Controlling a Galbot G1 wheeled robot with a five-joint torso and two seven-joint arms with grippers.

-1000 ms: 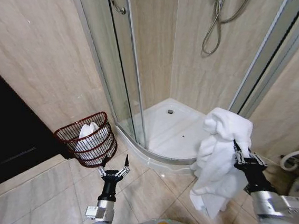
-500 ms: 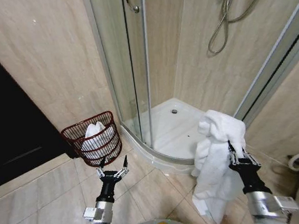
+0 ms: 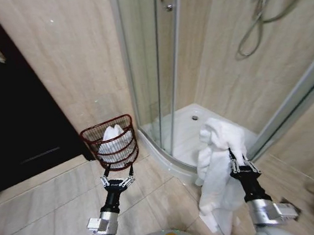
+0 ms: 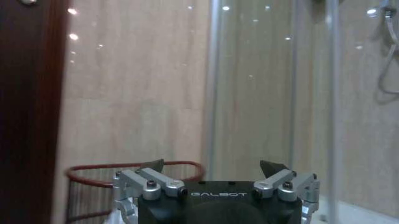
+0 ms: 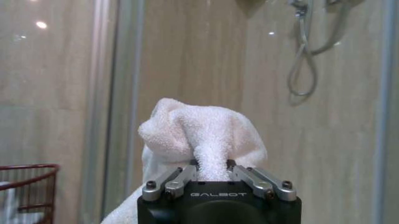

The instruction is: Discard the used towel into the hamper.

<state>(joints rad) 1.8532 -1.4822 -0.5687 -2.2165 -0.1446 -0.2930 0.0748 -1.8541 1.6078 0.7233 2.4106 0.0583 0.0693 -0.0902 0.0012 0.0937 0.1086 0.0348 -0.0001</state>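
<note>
- Your right gripper (image 3: 241,161) is clamped on the white towel (image 3: 220,167). It's raised w/ fingers pointing forward, and the cloth bunches above them and drapes down in front of the arm toward the floor.
- The right wrist view confirms it: a pinch of terry cloth (image 5: 203,135) rises straight out between the closed fingers (image 5: 181,179) of the gripper (image 5: 210,169) and mushrooms above.
- Your left gripper (image 3: 118,173) is empty w/ jaws spread wide, held about level over the tiled floor (image 3: 48,205), just in front of the hamper.
- In the left wrist view you see the two fingertips (image 4: 154,164) standing well apart on that gripper (image 4: 215,166), nothing between them.
- The hamper (image 3: 110,142) (dark red wire basket) sits on the floor against the beige wall (image 3: 69,70), between the dark door (image 3: 12,120) and the glass shower enclosure (image 3: 152,68).
- It already has white cloth (image 3: 114,139) inside, piled up to about rim level.
- The hamper's rim (image 4: 134,167) shows behind the left gripper's fingers in the left wrist view, and its edge (image 5: 28,177) is at the side of the right wrist view.
- Towel and hamper are well apart: the towel hangs on your right, in front of the white shower tray (image 3: 189,134); the hamper is on your left, beyond the left gripper.
- A shower hose (image 3: 259,21) hangs on the far wall, inside the enclosure.
</note>
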